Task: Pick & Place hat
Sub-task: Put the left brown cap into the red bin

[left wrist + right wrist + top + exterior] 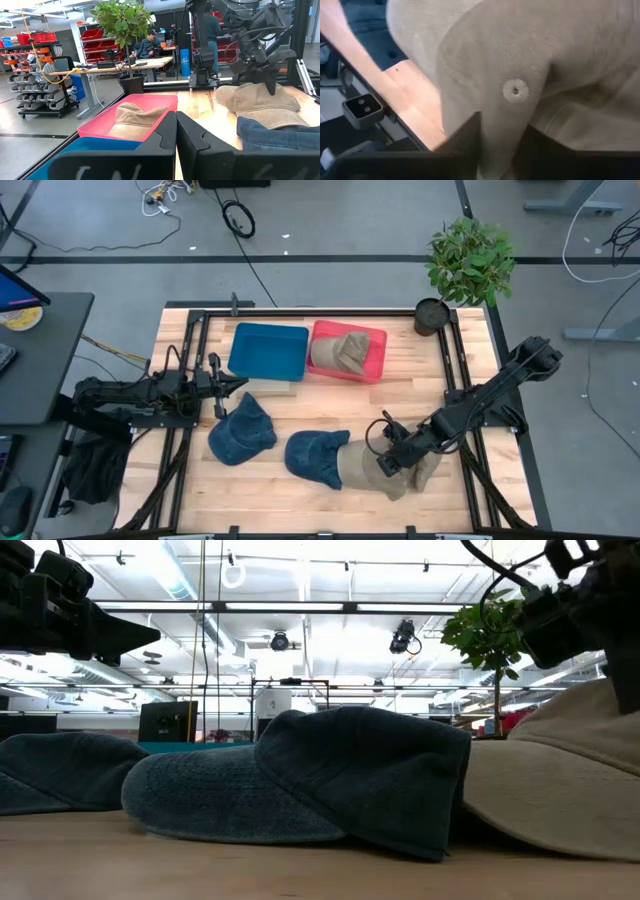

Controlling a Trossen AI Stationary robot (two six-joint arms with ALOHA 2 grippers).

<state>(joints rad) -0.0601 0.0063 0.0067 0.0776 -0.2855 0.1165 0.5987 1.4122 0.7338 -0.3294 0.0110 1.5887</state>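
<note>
Near the front right of the worktop [190, 490], the right hand [392, 463] is clenched on the crown of a beige hat [372, 470], fabric bunched between its fingers beside a stitched eyelet [515, 90]. Soft, light and floppy, the hat will likely sag and drag; a pinch of crown cloth seems the surest hold. Five hats are counted: three beige, one already in the pink bin [375, 365], and two blue [241, 430] [317, 456]. One blue bin [268, 350] lies alongside. The left hand [222, 388] waits, fingers closed on nothing.

Tan cap [372, 472] perhaps partly under denim.
</note>
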